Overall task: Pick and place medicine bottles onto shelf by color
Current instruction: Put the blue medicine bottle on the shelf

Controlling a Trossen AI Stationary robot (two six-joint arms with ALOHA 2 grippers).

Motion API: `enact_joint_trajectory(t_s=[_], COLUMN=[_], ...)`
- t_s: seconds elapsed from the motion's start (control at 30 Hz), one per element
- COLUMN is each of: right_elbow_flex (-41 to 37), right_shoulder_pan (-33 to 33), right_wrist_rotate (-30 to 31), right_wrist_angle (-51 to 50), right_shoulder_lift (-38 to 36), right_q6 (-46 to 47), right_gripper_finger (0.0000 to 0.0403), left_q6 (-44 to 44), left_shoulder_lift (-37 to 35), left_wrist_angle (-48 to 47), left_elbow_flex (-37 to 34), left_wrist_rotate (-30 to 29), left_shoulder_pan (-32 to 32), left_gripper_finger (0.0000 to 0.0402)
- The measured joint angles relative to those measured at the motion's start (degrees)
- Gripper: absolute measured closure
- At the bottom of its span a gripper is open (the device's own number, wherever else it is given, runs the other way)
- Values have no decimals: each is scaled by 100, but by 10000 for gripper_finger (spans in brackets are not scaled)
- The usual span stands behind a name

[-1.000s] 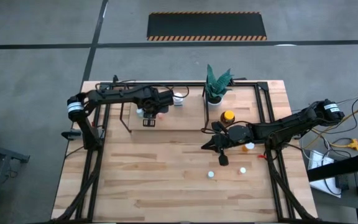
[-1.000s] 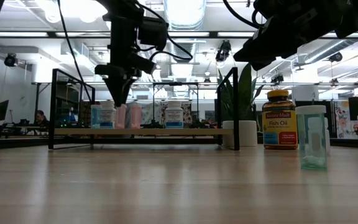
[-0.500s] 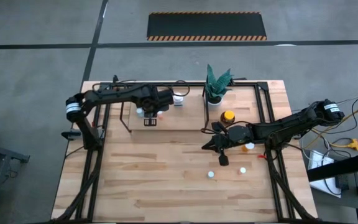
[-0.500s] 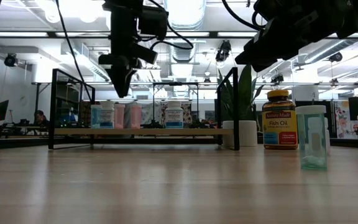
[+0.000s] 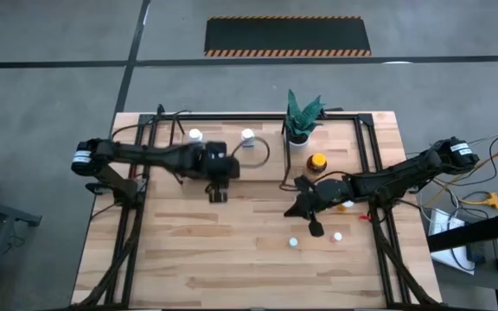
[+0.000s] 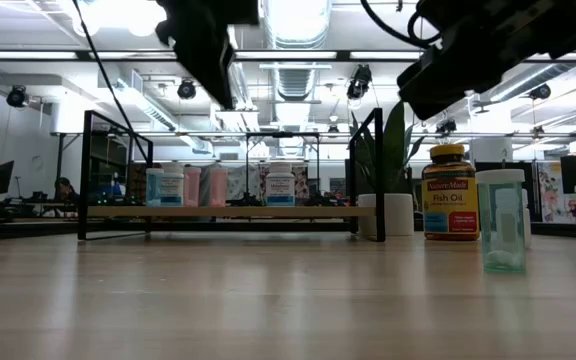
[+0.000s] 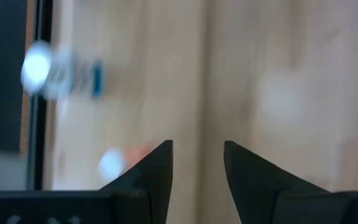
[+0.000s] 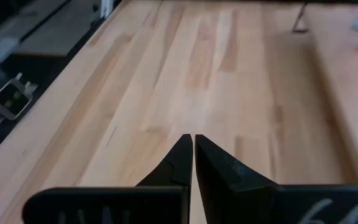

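The shelf (image 5: 259,164) is a light-wood panel in black bars at the table's far middle. Bottles with white caps (image 5: 195,136) (image 5: 247,136) stand on it. The low view shows white bottles and pink bottles (image 6: 204,186) upright on the shelf (image 6: 228,211). My left gripper (image 5: 218,195) (image 7: 197,163) hangs open and empty over bare table just near of the shelf. My right gripper (image 5: 315,227) (image 8: 193,149) is shut and empty, above the table near two small loose bottles (image 5: 293,243) (image 5: 337,236). The amber yellow-capped bottle (image 5: 317,161) and a white-capped orange bottle (image 5: 345,205) stand beside the right arm.
A green spiky plant in a white pot (image 5: 301,119) stands at the shelf's far right corner. A pale green bottle (image 6: 500,220) stands near the low camera beside the amber bottle (image 6: 448,190). Black frame rails run along the table's left and right sides. Bare wood fills the near half.
My left gripper has risen from just above the pink bottles on the shelf and drawn back toward the table's near edge, off the shelf; the bottles stay upright there. My right gripper has shifted a little toward the near edge.
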Motion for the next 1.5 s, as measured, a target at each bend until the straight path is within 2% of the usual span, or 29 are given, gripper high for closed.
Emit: enact_joint_trajectory(t_s=[0.17,0.37,0.57,0.67,0.87,1.0,1.1,1.3,1.5], right_elbow_flex=[329,869,1062,1062,1062,1222,1564,2481,2983], right_shoulder_pan=[396,987,1278,1337,1379,1460,1547,1556,1584], right_wrist_rotate=[104,968,1067,1062,1074,1071,1069,1076,1021], right_wrist_angle=[-625,-1733,-1976,-2069,-2126,-2154,-2550,-4172,-4542], right_shoulder_lift=[-1,-1,-1,-1,164,642,1076,1968,2587], right_q6=[-22,-77,236,588,1048,1083,1164,1658,1561], right_gripper_finger=[394,394,389,364,262,198,169,160,182], left_q6=[87,387,407,456,612,798,855,855,896], left_shoulder_lift=[-308,-532,-744,-841,-907,-907,-907,-941,-1000], left_wrist_angle=[1497,2948,3935,4227,4364,4383,4377,4365,4327], left_elbow_flex=[-472,-1010,-1536,-1708,-1815,-1798,-1798,-1799,-1800], left_wrist_rotate=[0,-8,-249,-439,-559,-613,-692,-693,-692], left_shoulder_pan=[-789,-1532,-2007,-2113,-2152,-2152,-2152,-2154,-2165], left_gripper_finger=[276,276,276,276,276,276,276,276,276])
